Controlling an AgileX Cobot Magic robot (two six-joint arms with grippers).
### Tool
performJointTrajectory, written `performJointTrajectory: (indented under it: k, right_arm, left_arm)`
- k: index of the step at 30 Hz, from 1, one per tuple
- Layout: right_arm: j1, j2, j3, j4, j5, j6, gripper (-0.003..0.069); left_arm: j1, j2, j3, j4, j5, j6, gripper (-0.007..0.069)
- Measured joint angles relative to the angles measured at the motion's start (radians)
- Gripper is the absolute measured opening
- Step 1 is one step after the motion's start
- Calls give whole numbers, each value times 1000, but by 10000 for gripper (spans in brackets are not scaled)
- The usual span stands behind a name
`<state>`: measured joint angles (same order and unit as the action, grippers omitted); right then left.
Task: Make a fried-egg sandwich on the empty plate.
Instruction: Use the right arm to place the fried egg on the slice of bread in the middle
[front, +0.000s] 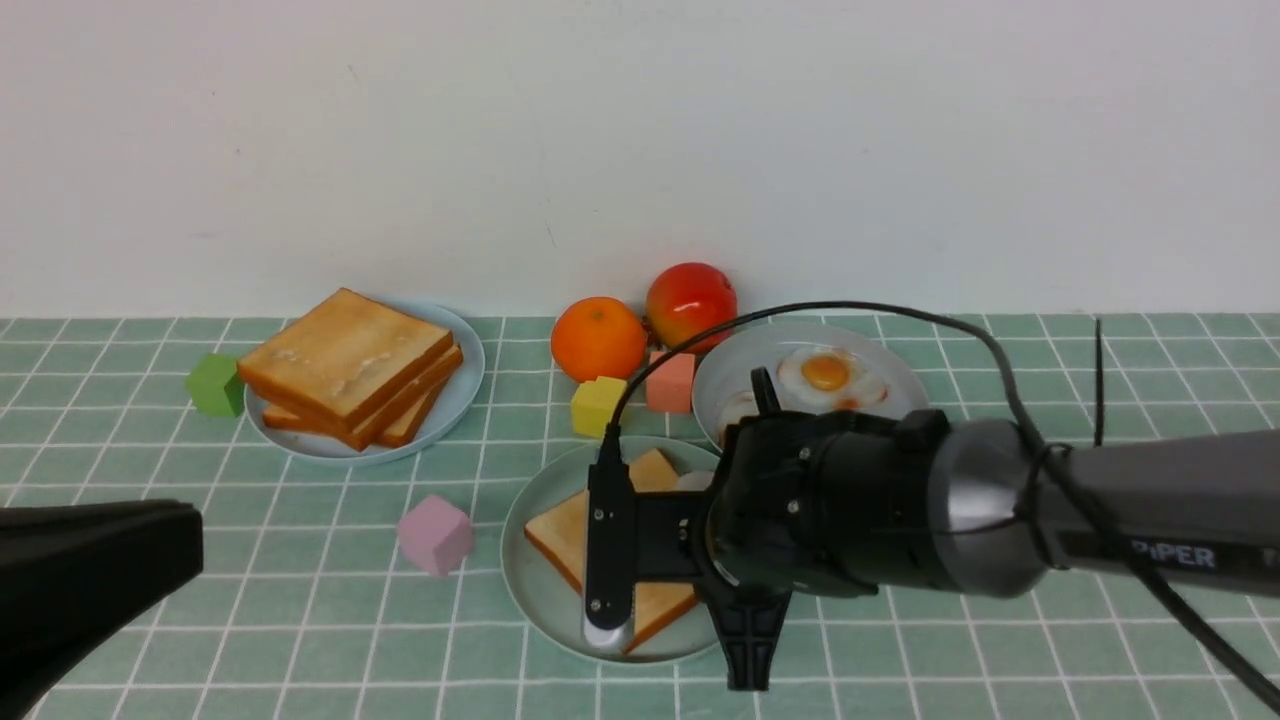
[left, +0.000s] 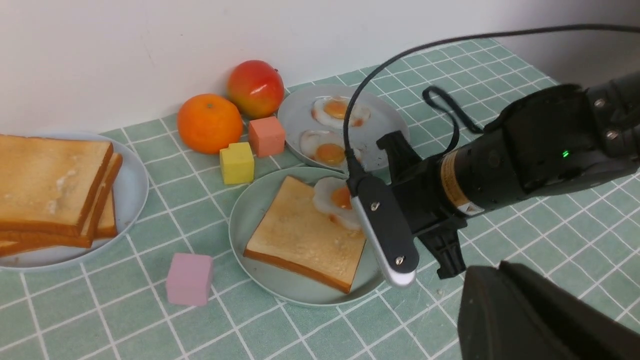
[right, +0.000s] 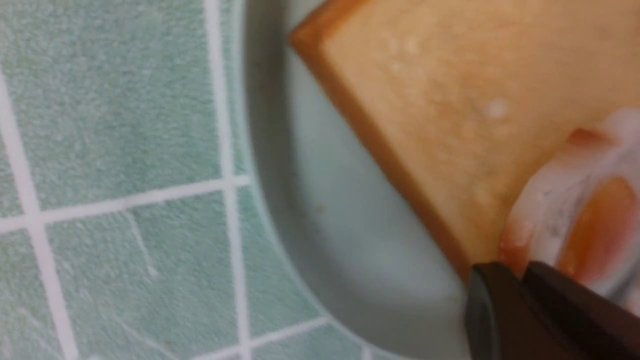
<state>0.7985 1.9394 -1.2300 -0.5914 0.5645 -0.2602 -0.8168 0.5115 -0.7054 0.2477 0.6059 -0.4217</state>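
The pale mint plate sits at the front centre and carries one golden toast slice. A white fried egg with an orange yolk rests on the slice's far corner and hangs partly over its edge. My right arm reaches in over the plate. The right gripper has its fingertips pinched together on the egg's thin rim. My left gripper hovers shut and empty at the front left, away from the plate.
A light-blue plate at the back left holds a stack of toast. A grey plate at the back right holds eggs. An orange, a red apple and green, yellow, salmon and lilac cubes lie around.
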Motion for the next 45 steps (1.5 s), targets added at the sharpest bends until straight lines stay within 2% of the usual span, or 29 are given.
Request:
performJointTrajectory:
  k: [11, 17, 23, 34, 41, 44, 45]
  right_arm:
    - [21, -62, 0, -4, 6, 0, 46]
    - [81, -69, 0, -86, -25, 1, 42]
    - [80, -69, 0, -104, -64, 54, 43]
    - [76, -29, 0, -111, -62, 77, 43]
    - [73, -25, 0, -111, -26, 138, 161]
    - [73, -25, 0, -111, -23, 192, 318]
    - [73, -25, 0, -111, -20, 201, 347]
  left_arm:
    - [0, 0, 0, 10, -4, 0, 22]
    - [0, 0, 0, 25, -5, 0, 24]
    - [0, 0, 0, 28, -5, 0, 27]
    - [0, 0, 0, 28, -6, 0, 29]
    - [0, 0, 0, 27, -6, -3, 29]
    - [0, 0, 0, 11, -6, -3, 31]
    - [0, 0, 0, 6, -6, -3, 33]
